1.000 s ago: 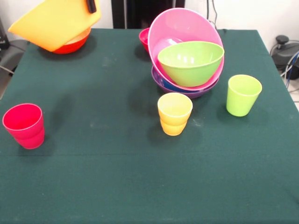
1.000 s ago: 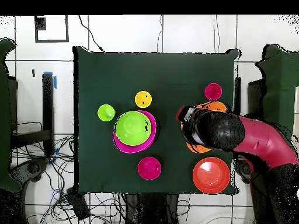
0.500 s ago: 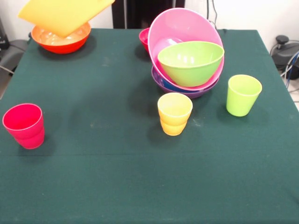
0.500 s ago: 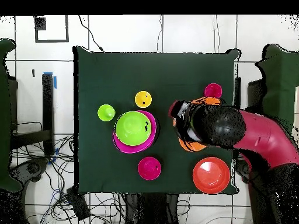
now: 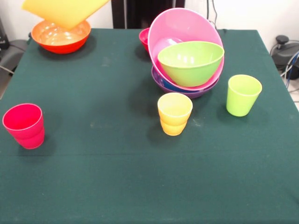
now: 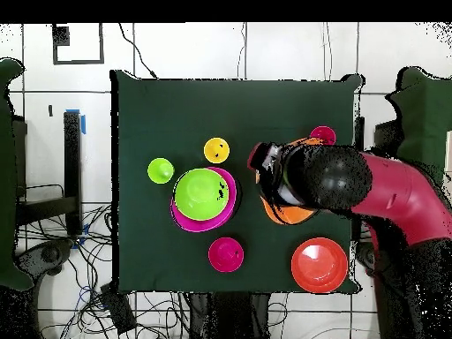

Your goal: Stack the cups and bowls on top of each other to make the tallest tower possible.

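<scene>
Orange bowl [image 5: 63, 11] tilted, lifted above red-orange bowl [image 5: 60, 36].

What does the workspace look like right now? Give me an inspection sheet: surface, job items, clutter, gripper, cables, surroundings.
Surface: green tablecloth, flat.
Tower: purple bowl lowest, tilted pink bowl in it, lime green bowl on top.
Carried bowl: light orange bowl tilted in the air above the red-orange bowl.
Loose bowl: small red bowl behind the tower.
Cups: red cup, yellow cup and lime green cup, all upright and standing apart.
Clutter: nothing seen.
Gripper: under the arm; closed on the light orange bowl.
Cables: tangled on the floor beside the table.
Surroundings: white tiled floor.
</scene>
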`<state>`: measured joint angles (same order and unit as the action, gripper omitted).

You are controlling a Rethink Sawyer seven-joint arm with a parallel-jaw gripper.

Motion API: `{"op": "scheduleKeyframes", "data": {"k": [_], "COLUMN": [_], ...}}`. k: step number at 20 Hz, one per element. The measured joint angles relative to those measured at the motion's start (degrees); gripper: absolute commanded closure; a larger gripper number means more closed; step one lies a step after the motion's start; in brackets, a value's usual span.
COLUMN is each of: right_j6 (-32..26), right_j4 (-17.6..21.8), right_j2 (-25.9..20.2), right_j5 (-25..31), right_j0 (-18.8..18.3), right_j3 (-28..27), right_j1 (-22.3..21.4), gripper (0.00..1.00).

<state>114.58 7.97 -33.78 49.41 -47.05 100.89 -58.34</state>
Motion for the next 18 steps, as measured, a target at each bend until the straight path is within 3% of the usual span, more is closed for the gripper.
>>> {"op": "scheduleKeyframes", "data": {"k": [9, 18], "right_j6": [0.0, 0.0], "right_j4": [0.5, 0.9], "right_j2": [0.0, 0.0], "right_j5": [4.7, 4.7], "right_j0": [5.7, 7.3], "right_j3": [-11.2, -16.1], "right_j1": [6.5, 12.1], "gripper": [1.00, 1.00]}}
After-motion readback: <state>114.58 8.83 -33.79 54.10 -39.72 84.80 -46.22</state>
